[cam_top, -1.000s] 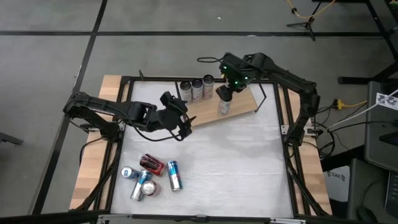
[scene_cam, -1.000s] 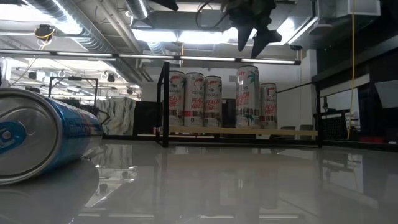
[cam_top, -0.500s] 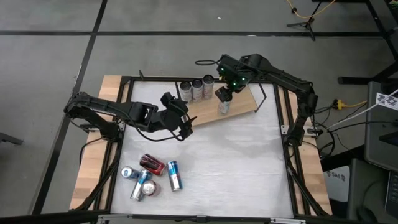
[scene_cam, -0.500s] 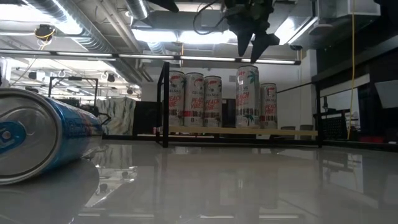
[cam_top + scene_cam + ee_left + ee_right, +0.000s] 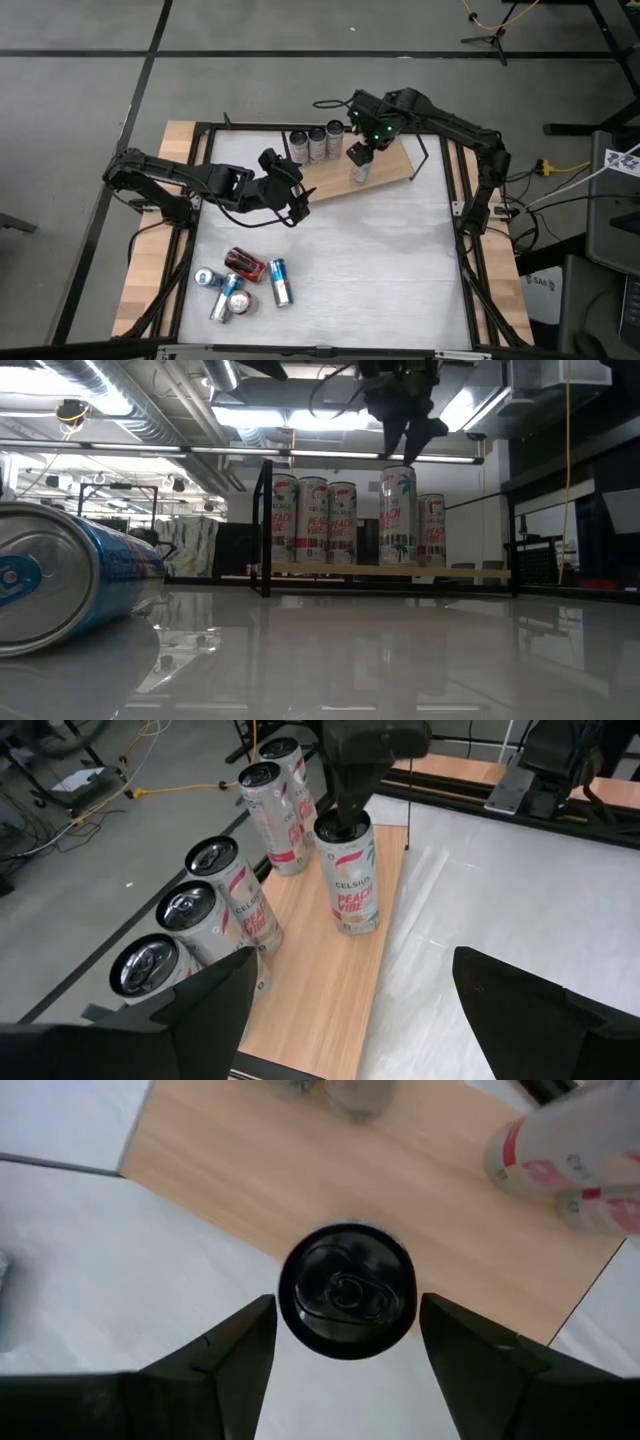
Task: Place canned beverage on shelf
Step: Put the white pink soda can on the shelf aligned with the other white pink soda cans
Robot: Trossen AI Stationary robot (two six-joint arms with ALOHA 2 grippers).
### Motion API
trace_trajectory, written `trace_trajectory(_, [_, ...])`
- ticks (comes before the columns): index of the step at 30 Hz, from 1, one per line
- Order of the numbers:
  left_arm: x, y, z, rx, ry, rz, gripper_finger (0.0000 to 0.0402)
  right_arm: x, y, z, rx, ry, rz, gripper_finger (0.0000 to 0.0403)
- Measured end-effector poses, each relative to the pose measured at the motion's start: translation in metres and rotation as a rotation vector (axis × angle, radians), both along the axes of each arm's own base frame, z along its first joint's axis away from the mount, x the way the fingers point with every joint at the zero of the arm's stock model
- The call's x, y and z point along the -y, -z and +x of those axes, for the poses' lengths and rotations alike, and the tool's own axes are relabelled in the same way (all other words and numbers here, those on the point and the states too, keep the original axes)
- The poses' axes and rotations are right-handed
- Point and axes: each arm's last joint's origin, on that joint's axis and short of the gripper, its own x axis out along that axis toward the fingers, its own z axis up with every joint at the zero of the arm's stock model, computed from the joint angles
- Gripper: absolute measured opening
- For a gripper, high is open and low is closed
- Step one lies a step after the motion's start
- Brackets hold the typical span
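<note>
Shelf (image 5: 385, 170): 1.
Upright cans on shelf: 6, three in a row (image 5: 215, 890), two together and one (image 5: 350, 875) apart.
Loose cans (image 5: 240, 282) lying on table (image 5: 380, 260), at 7 o'clock: 5.
Arms: 2.

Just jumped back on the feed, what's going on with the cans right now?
The right gripper hangs open directly above a white can standing upright on the shelf, its fingers apart on both sides of the can's top, not gripping. Five more cans stand on the shelf. The left gripper waits open over the table. Several cans lie unshelved there.
</note>
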Motion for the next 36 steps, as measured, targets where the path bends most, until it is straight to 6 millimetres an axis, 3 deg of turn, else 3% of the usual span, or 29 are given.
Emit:
trace_trajectory(12, [0.000,0.000,0.000,-0.002,0.001,0.002,0.0329,0.002,0.021,0.004,-0.021,-0.002,0.012,0.0244])
trace_trajectory(22, [0.000,0.000,0.000,-0.001,0.001,0.002,0.0329,0.003,0.020,0.006,-0.001,0.001,0.002,0.0244])
trace_trajectory(36, [0.000,0.000,0.000,-0.002,0.001,0.002,0.0329,0.002,0.003,0.004,0.038,0.077,0.011,0.0244])
